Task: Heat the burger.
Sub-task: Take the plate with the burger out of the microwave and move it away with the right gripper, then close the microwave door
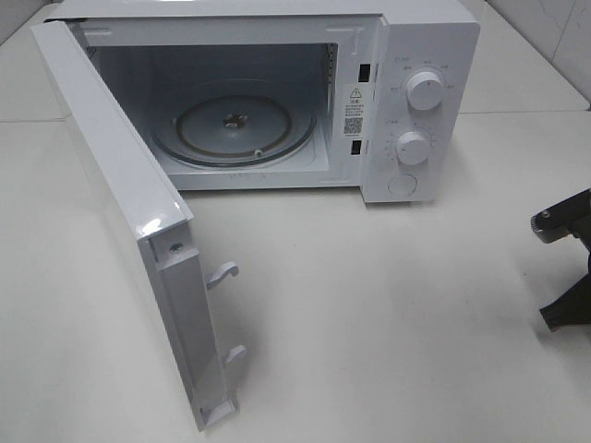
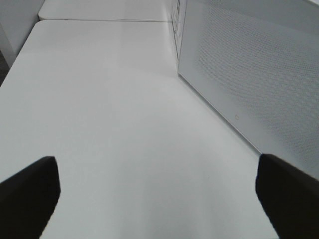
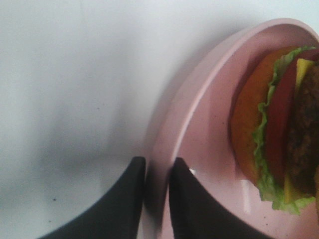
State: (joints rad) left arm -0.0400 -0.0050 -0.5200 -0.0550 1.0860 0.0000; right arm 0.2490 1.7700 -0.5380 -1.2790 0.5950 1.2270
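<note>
We see the burger (image 3: 279, 129) only in the right wrist view. Layers show edge-on: orange-tan bun, frilly green lettuce, red tomato slice, yellow cheese, dark brown patty. It sits in a pink dish (image 3: 199, 129), toward 1 side, apart from the near rim. Part of it is cut off by the frame.

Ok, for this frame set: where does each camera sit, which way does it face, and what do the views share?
Exterior high: mounted above, looking down at the open microwave on the white table; only part of the right arm shows at the right edge.
Left wrist: low over the table, facing along the microwave door; left pincer open.
Right wrist: close on the pink dish holding the burger; right pincer straddles the rim.
Shared: exterior and left wrist both show the door and table.
</note>
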